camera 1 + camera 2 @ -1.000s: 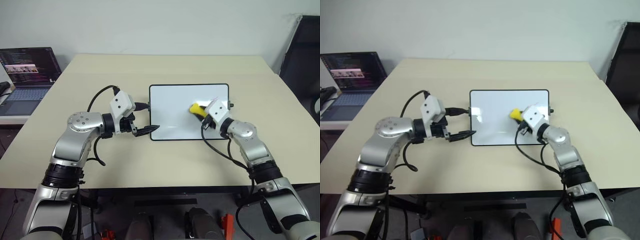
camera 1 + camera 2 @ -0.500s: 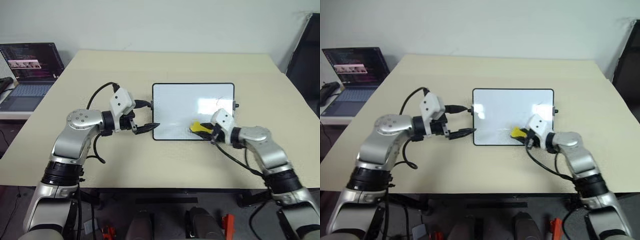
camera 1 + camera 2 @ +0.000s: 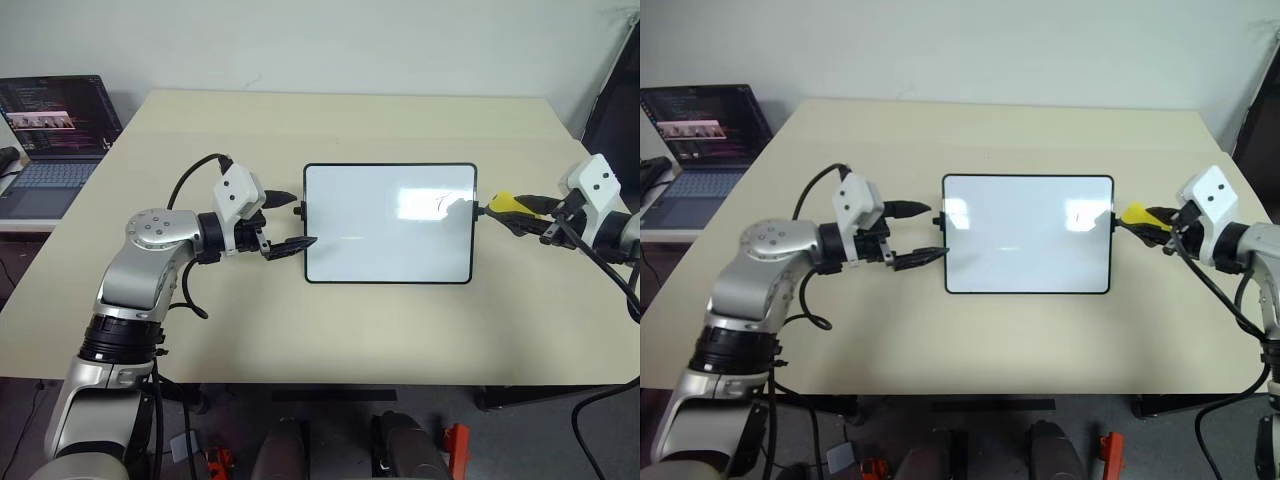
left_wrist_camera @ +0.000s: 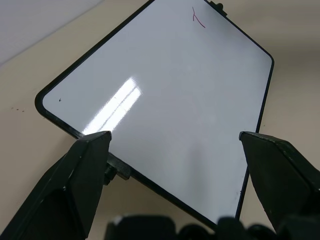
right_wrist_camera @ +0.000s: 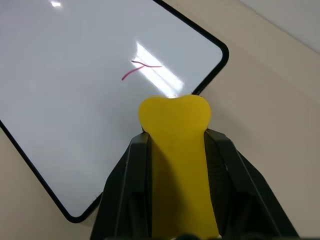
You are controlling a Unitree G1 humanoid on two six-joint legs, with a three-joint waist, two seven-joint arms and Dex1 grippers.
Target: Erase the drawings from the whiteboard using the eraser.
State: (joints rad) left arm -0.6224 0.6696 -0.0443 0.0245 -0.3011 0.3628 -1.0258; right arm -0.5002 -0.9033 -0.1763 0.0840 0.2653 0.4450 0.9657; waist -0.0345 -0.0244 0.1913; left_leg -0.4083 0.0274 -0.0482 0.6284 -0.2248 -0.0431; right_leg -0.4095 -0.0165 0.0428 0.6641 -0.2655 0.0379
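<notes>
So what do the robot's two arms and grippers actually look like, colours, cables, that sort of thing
Both arms are silver-grey metal with rounded joint housings and black ribbed bands between segments. Each wrist carries a boxy white camera block with small dark dots. Loose black cables loop from forearm to wrist. The left gripper and the right gripper each have two slim, tapering matte black fingers.

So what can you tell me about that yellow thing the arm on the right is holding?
It's the eraser, a small bright yellow block with a rounded, slightly notched front end, smooth and matte. The right gripper is shut on it, a black finger on each side. It is held in the air just past the whiteboard's right edge, pointing toward the board and touching only the fingers.
</notes>
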